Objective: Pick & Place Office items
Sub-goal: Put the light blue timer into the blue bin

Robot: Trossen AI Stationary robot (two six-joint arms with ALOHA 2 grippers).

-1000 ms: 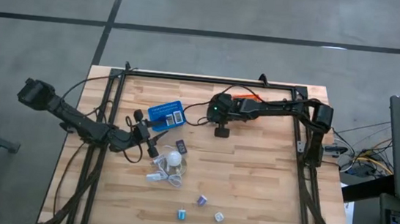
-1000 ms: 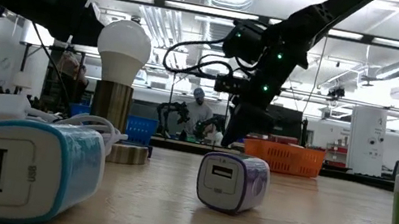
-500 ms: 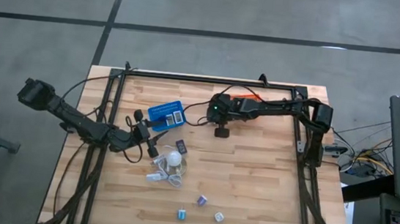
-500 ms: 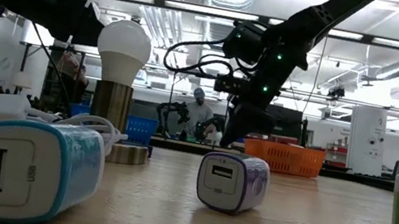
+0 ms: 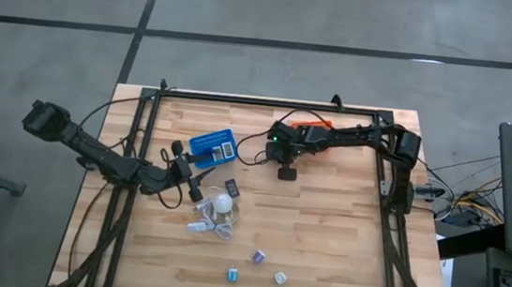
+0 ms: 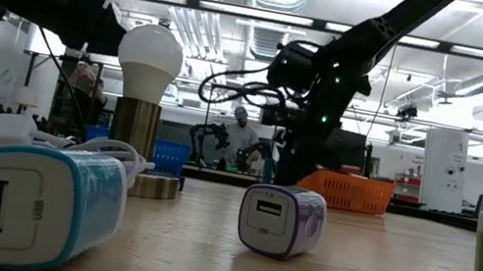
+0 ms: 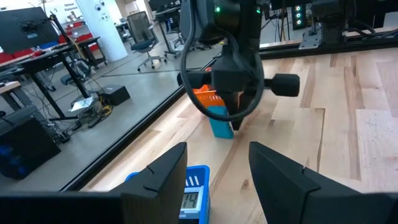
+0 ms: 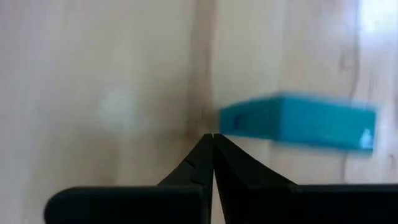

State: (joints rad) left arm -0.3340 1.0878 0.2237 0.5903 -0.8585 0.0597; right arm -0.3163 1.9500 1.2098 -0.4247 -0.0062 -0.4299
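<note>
We see the right pincer [image 5: 283, 172], its fingers pressed together on nothing, poised over the far middle of the desk [image 5: 341, 237] just beside a small teal block [image 8: 298, 122]. The block stands upright on the wood near the orange basket [image 6: 352, 188], its faces smooth and sharp-edged. We judge it light, rigid and somewhat slippery, best taken across its two long sides. The left pincer [image 5: 189, 172], fingers apart and empty, waits by the blue basket [image 5: 212, 146]. Three small plug-like cubes remain at the near edge: teal [image 6: 40, 205], purple [image 6: 280, 219] and white [image 5: 280, 278].
</note>
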